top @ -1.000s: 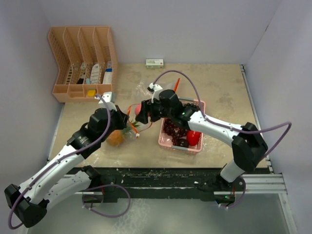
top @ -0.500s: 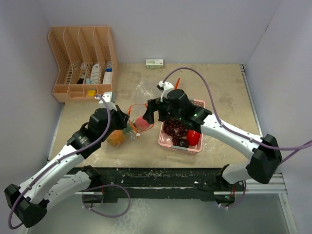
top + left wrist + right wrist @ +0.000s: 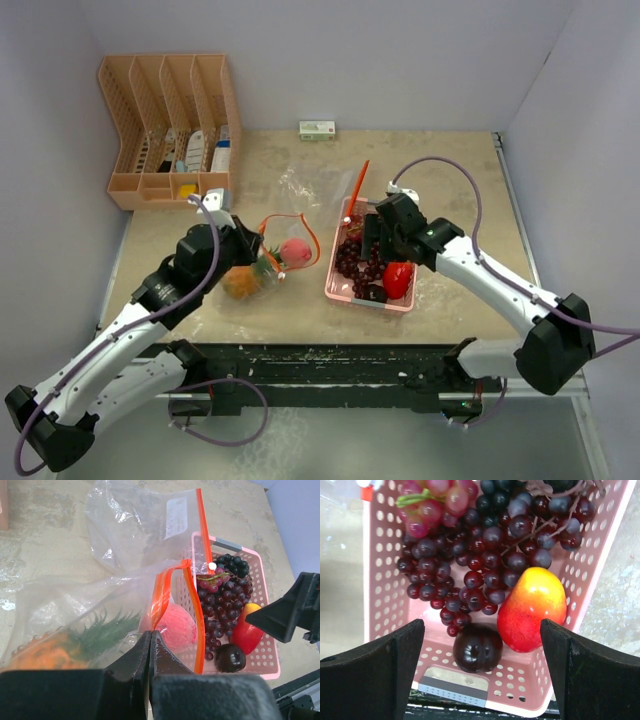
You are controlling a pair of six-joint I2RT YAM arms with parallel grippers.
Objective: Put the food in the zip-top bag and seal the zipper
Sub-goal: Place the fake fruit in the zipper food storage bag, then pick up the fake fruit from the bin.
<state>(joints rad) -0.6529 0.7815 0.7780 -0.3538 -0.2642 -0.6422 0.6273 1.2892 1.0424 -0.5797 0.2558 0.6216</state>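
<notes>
Partly: pineapple, peach bagged; your left end effector pinches bag, right end effector gapes over grapes at bag's 3 o'clock.

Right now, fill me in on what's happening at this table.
The left gripper has its jaws shut on the rim of the zip-top bag, holding its mouth open. The pineapple and the peach lie inside it. The right gripper hangs open over the pink tray, where the grapes, a red-orange fruit and a dark plum wait to be packed. The bag is not yet sealed.
</notes>
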